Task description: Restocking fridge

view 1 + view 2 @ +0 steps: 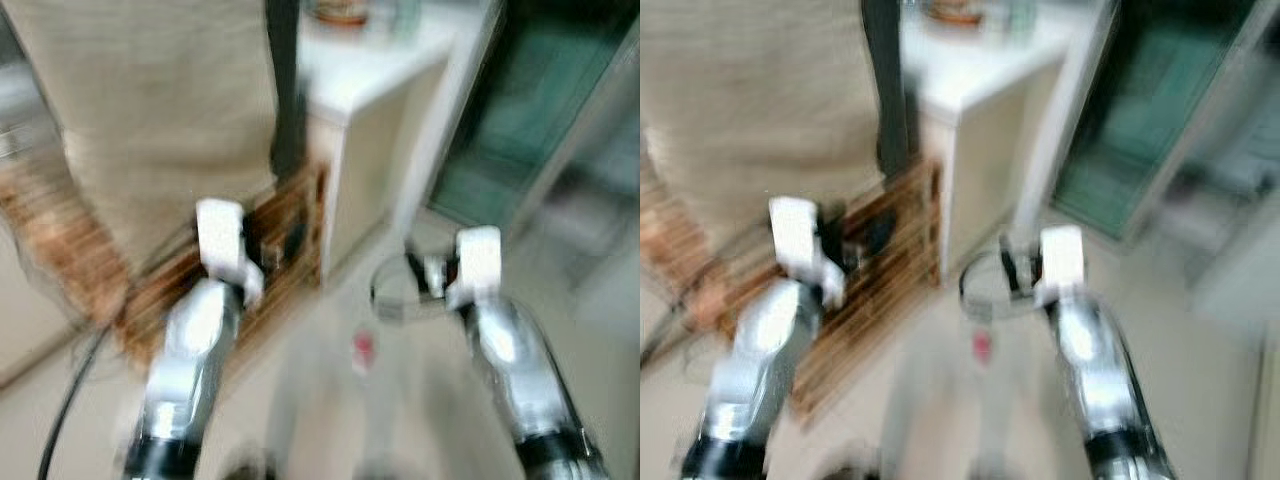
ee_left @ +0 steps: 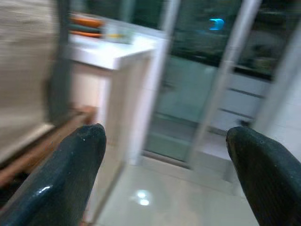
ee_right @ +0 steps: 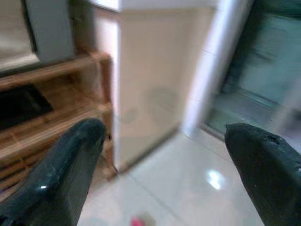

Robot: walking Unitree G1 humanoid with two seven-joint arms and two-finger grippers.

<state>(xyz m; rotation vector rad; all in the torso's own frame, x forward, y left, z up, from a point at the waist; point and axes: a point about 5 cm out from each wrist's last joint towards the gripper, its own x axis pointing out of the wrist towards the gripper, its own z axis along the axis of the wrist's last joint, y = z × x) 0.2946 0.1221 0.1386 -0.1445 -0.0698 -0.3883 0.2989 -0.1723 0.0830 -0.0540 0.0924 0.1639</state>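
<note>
Frames are motion-blurred, so the robot looks to be walking or turning. Both arms are raised in front, nothing carried. The left gripper (image 2: 164,174) has its fingers spread wide with only air between them; the right gripper (image 3: 162,174) is likewise spread and empty.

Just below and between the two grippers lies pale tiled floor (image 3: 188,188) with a small red-pink smear (image 1: 363,350) on it, too blurred to identify. Just ahead of the left gripper sits a low wooden slatted rack (image 1: 285,225). Beyond both grippers stands a white cabinet (image 1: 375,150) with blurred items on top. Further out, ahead of the right gripper, is a white post and a glass sliding door (image 1: 520,110).

No fridge or stock item can be made out, so the task's things cannot be placed.

Risks, as judgement: the left gripper could clip the rack or cabinet corner if the turn runs tight; the blur leaves poor distance sense; the floor smear could be stepped on.
</note>
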